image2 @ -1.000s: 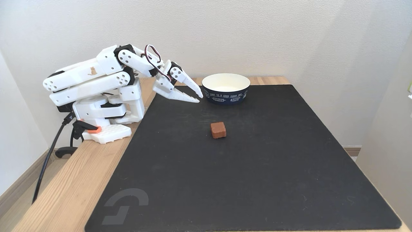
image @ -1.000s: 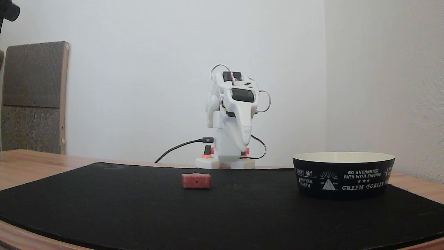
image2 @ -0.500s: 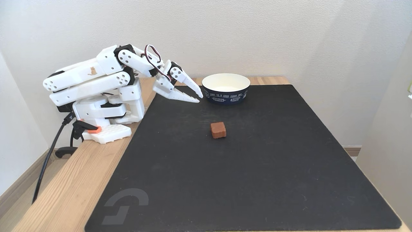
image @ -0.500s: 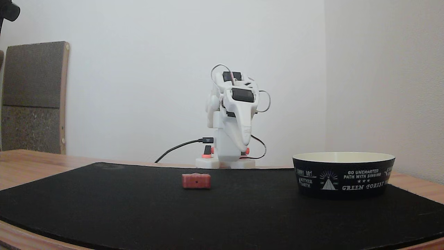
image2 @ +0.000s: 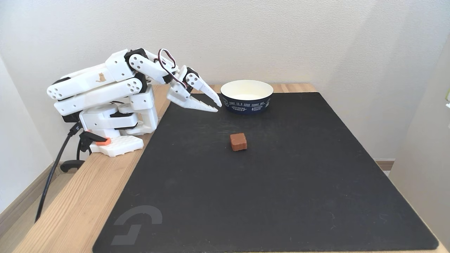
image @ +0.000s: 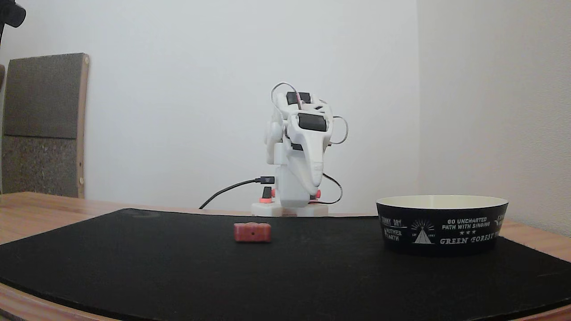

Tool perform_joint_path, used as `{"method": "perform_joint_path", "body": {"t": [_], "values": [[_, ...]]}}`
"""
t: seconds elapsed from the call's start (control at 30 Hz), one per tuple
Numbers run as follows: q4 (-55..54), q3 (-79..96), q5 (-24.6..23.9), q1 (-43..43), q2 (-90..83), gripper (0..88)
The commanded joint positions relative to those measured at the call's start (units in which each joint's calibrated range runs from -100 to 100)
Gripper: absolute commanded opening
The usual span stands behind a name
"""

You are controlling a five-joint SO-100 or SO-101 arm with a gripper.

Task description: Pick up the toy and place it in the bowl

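Observation:
The toy (image: 252,232) is a small red block lying on the black mat, near the mat's middle in a fixed view (image2: 238,142). The bowl (image2: 246,104), black outside and cream inside, stands at the mat's far edge; in the low fixed view the bowl (image: 441,223) is on the right. My gripper (image2: 218,107) hangs above the mat just left of the bowl, apart from the toy, pointing down and forward. Its fingers meet at the tips with nothing held. In the low fixed view the gripper (image: 315,180) faces the camera behind the toy.
The black mat (image2: 281,193) covers most of the wooden table (image2: 70,211). The folded white arm's base (image2: 116,146) sits at the table's left edge, with a black cable (image2: 52,175) trailing off. A grey board (image: 42,125) leans on the wall.

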Motion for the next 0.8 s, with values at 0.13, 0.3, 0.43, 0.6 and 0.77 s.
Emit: {"method": "perform_joint_path", "body": {"t": [0.13, 0.3, 0.43, 0.6, 0.77], "values": [[0.28, 0.78, -0.20, 0.54, -0.67, 5.4], [0.28, 0.78, -0.04, 0.54, -0.67, 5.4], [0.28, 0.78, -0.14, 0.54, -0.67, 5.4], [0.20, 0.78, 0.12, 0.12, -0.67, 5.9], [-0.14, 0.78, 0.12, -0.13, -0.67, 7.2]]}}
